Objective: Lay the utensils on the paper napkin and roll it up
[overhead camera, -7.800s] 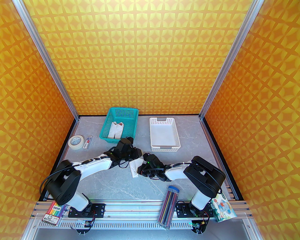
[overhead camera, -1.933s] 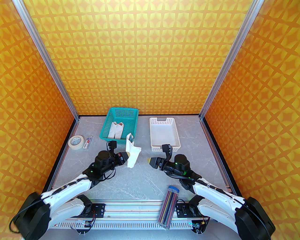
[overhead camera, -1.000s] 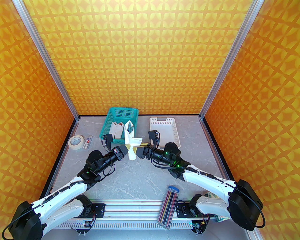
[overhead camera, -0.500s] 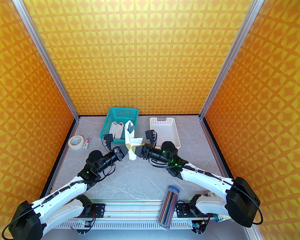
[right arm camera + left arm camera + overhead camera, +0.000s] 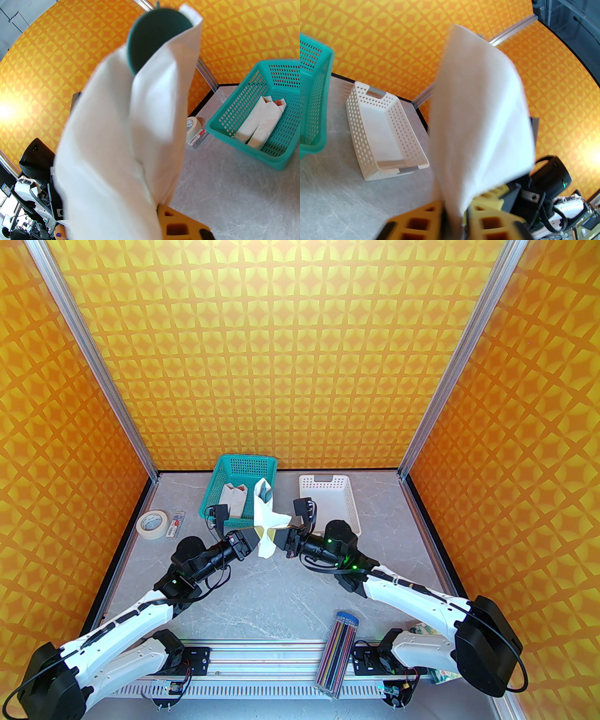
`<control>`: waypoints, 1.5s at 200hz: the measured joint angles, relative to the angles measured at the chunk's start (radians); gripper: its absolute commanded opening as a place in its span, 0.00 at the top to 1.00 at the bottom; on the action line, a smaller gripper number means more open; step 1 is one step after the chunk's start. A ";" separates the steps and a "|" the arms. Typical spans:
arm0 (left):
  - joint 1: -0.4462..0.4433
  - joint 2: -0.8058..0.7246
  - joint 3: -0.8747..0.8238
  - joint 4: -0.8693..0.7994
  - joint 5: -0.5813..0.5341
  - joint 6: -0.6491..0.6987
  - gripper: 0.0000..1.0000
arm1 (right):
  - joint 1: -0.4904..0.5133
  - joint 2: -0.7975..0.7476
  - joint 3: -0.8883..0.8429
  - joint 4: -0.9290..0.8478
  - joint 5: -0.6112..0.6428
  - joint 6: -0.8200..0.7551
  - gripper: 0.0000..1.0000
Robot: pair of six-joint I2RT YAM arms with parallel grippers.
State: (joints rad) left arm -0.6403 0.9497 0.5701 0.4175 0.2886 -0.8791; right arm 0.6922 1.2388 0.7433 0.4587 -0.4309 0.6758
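Teal basket (image 5: 212,491) with two white bundles (image 5: 233,500), white basket (image 5: 303,512), paper napkin (image 5: 265,521) aloft

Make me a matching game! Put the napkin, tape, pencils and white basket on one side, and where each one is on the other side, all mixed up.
Things:
1 napkin
2 tape
3 pencils
4 white basket

Places:
A right of the teal basket
B at the near edge
C up in the air
D at the left edge

Pairs: 1-C, 2-D, 3-B, 4-A
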 measured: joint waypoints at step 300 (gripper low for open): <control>0.043 0.075 0.096 0.246 0.329 -0.068 0.47 | -0.051 -0.113 0.000 0.140 -0.285 0.045 1.00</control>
State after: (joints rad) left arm -0.5968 1.0248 0.6662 0.6640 0.6178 -0.9470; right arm 0.6407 1.1263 0.7433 0.5991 -0.7155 0.7212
